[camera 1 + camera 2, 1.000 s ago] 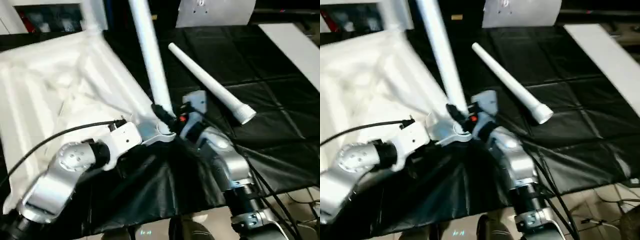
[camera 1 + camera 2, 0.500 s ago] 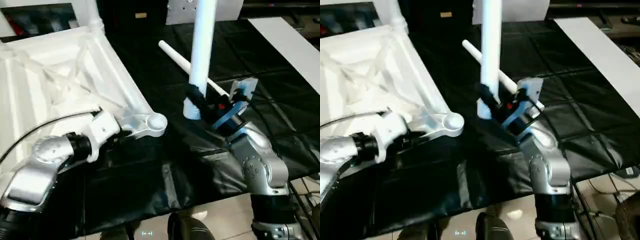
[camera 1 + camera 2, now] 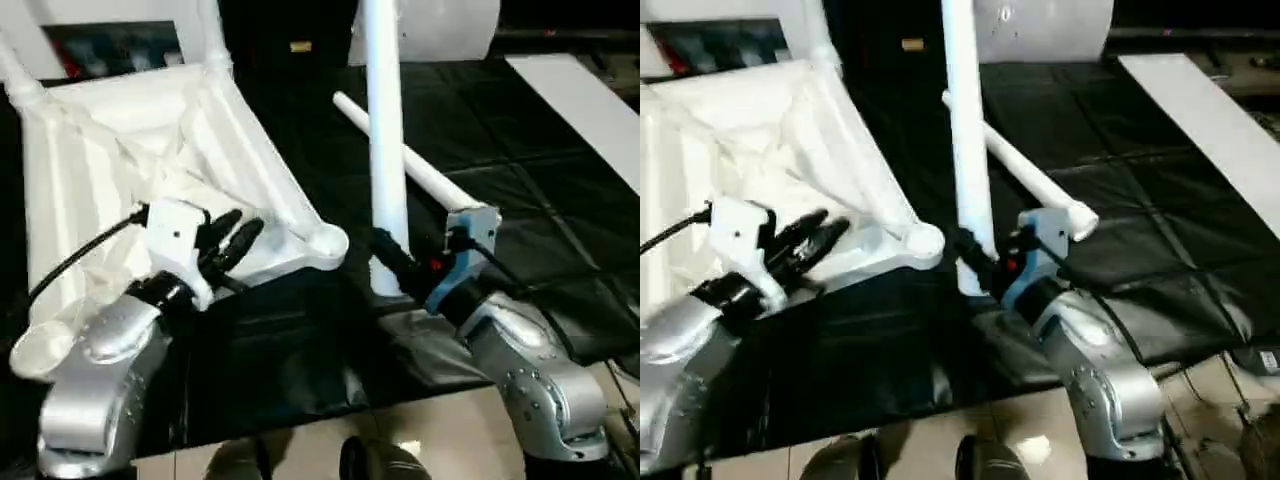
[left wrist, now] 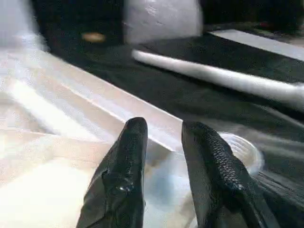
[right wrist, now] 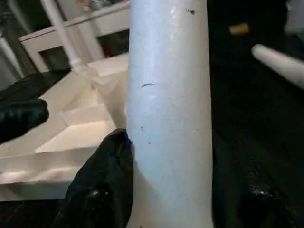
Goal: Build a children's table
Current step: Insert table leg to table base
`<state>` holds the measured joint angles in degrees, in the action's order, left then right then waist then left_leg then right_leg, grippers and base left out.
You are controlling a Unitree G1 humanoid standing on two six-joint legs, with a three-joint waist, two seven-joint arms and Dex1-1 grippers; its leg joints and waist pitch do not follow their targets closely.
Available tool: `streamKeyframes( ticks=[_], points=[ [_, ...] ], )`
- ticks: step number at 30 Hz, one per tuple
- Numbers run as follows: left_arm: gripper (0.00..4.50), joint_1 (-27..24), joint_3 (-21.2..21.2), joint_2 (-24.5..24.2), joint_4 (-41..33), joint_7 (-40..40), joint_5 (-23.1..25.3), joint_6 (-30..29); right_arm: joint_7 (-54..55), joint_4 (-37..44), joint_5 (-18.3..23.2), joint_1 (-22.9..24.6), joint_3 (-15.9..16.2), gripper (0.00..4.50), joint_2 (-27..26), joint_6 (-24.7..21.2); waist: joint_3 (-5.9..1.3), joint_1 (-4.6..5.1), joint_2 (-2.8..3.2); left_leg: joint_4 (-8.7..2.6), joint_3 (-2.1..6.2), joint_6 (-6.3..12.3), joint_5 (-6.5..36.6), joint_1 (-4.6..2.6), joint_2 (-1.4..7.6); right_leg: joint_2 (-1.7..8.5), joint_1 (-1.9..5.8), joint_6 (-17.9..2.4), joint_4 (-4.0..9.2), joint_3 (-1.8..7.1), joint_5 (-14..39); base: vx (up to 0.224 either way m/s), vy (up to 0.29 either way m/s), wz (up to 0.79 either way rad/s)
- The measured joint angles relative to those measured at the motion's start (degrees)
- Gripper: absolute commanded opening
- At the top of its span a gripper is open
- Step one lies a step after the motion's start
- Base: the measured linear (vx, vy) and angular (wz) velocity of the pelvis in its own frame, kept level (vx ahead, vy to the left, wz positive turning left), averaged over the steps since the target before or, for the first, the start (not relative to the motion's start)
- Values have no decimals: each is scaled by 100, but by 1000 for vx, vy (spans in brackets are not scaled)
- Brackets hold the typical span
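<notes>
While the right gripper (image 3: 385,262) is clamped on a white leg (image 3: 384,150) near its wide lower end, holding it roughly upright at centre frame, the left gripper (image 3: 228,240) hovers with fingers parted and nothing between them, just above the table top (image 3: 150,160) at left. That top lies upside down on the black cloth (image 3: 520,200), ribbed underside up; its near corner socket (image 3: 328,244) sits just left of the leg's foot, not yet mated. A second leg (image 3: 420,170) lies flat behind, upper centre to right. The parts look like light, stiff, hollow moulded plastic: smooth, glossy, probably slippery. The tapered tube seems best gripped low near the thick end, as now; the top by its rim or ribs.
</notes>
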<state>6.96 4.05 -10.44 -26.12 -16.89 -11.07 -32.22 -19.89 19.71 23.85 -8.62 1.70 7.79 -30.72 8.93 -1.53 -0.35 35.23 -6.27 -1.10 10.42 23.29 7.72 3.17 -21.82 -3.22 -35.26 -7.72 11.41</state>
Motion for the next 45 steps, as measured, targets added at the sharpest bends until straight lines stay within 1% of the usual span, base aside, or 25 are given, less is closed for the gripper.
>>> streamKeyframes(
  ticks=[1,2,3,4,5,6,7,8,9,10,11,12,14,16,18,21,23,25,28,31,32,36,38,41,45],
  points=[
    [159,45,32,137,1,149,4,-84,-6,0,-8,-31,65,191,-5,10,-2,1,-1,0,109,-24,-14,12,-37,-17,19,-52,-57,-23,57,-28,-145,89],
    [159,92,61,269,9,347,4,-226,-20,2,-3,-61,123,191,-2,-1,-17,-21,-40,2,219,-61,-35,31,-105,-30,14,-66,-133,2,112,-31,-115,61],
    [159,127,27,347,24,472,42,-303,-33,0,9,-72,135,191,19,-24,-31,-55,-69,-8,268,-63,-33,75,-157,-2,1,17,-192,-9,164,-43,-138,67],
    [159,163,-47,357,35,560,112,-319,-48,-24,41,-96,120,191,48,-73,-36,-115,-78,69,254,12,14,57,-153,28,-1,38,-181,-58,182,-31,-73,31],
    [159,207,-87,356,41,633,163,-335,-50,-90,105,-163,87,191,47,-191,-35,-228,-83,249,211,97,58,68,-123,15,-5,26,-186,-10,175,-45,-119,31],
    [159,243,-117,344,42,667,205,-339,-55,-113,157,-181,56,191,37,-263,-38,-309,-81,427,214,105,60,58,-127,17,-7,29,-186,33,173,-23,-61,0],
    [159,292,-172,320,41,699,236,-338,-58,-158,204,-185,10,191,33,-294,-47,-363,-72,525,219,105,60,40,-125,25,-17,36,-184,76,166,0,0,0],
    [159,335,-203,313,41,717,259,-347,-66,-233,214,-194,-30,191,44,-295,-64,-389,-38,449,230,126,61,-28,-73,31,-22,34,-182,91,134,0,0,0],
    [159,370,-209,311,41,718,281,-367,-71,-264,214,-196,-46,191,57,-294,-91,-395,10,271,225,77,127,-77,-6,20,-29,32,-179,72,117,-16,58,3],
    [159,414,-192,292,41,720,290,-379,-71,-306,213,-212,-64,191,63,-294,-103,-381,41,180,196,-161,173,-110,33,14,-34,24,-169,51,81,-5,89,4],
    [159,446,-135,265,39,713,281,-405,-78,-355,232,-244,-76,191,21,-292,-109,-323,46,182,171,-153,172,-121,46,1,-37,3,-121,73,33,-5,89,4],
    [159,456,-96,223,37,696,242,-430,-113,-403,280,-285,-71,191,-35,-289,-111,-299,48,194,163,-135,172,-110,49,0,-32,-22,-95,77,12,-23,91,0],
    [169,535,9,178,37,581,85,-575,-242,-450,425,-304,-108,191,-67,-262,-118,-249,31,229,126,-129,189,-105,45,15,-23,-18,-84,95,-26,-49,77,-2],
    [169,707,17,172,35,478,-78,-698,-312,-514,545,-349,-205,191,-70,-235,-119,-208,25,225,67,-148,186,-116,56,34,-18,1,-77,105,-31,-58,32,1],
    [169,941,12,177,35,363,-297,-837,-406,-613,748,-478,-367,191,-98,-242,-117,-156,22,216,13,-150,185,-135,68,40,-17,71,-71,134,-16,-61,15,-2],
    [169,1560,37,142,313,272,-437,-1137,-657,-718,1110,-712,-607,191,-116,-241,-115,-95,18,163,-9,-163,176,-135,80,39,-17,86,-4,127,-17,-58,3,-3],
    [169,1873,61,87,605,302,-398,-1290,-870,-709,1212,-815,-569,191,-74,-245,-117,-50,15,115,-26,-168,172,-133,83,38,-16,89,51,125,-19,0,0,0],
    [169,2094,-11,31,974,295,-294,-1303,-1065,-694,1237,-814,-449,191,52,-290,-120,-20,8,109,-37,-148,132,-130,88,39,-17,127,60,128,-46,0,0,0],
    [169,2622,-258,65,1703,122,-259,-1295,-1151,-769,858,-823,-73,191,263,-246,-118,-34,-17,109,-49,-148,102,-122,97,38,-23,128,60,127,-48,0,0,0],
    [169,3126,-557,208,1950,-86,-268,-1182,-1271,-985,603,-899,245,191,296,-184,-124,-72,-18,108,-69,-130,91,-110,108,41,-21,120,80,129,-59,0,0,0],
    [169,3208,-612,208,1952,-198,-292,-1166,-1295,-995,501,-922,255,191,317,-28,-126,-66,-15,108,-89,-106,52,-109,112,46,-23,119,82,135,-108,0,0,0],
    [169,3208,-703,167,1707,-536,-478,-1193,-1291,-1058,300,-959,221,191,433,223,-131,-64,-21,95,-133,-85,62,-97,112,67,-46,99,83,143,-183,40,2,0],
    [169,3204,-807,178,1434,-676,-627,-1305,-1252,-1138,228,-974,243,191,457,243,-131,-100,-21,77,-148,-81,63,-78,113,69,-80,109,74,148,-189,26,-9,0],
    [169,3209,-1037,249,1105,-826,-815,-1407,-1141,-1240,74,-999,284,191,463,244,-135,-158,-19,59,-185,-52,41,-27,122,68,-171,102,34,164,-177,0,0,0],
    [169,3173,-1307,197,1022,-905,-730,-1402,-1132,-1346,5,-1000,317,191,468,262,-134,-144,-19,59,-211,-62,34,-29,143,53,-196,100,20,184,-178,0,0,0]
  ],
)
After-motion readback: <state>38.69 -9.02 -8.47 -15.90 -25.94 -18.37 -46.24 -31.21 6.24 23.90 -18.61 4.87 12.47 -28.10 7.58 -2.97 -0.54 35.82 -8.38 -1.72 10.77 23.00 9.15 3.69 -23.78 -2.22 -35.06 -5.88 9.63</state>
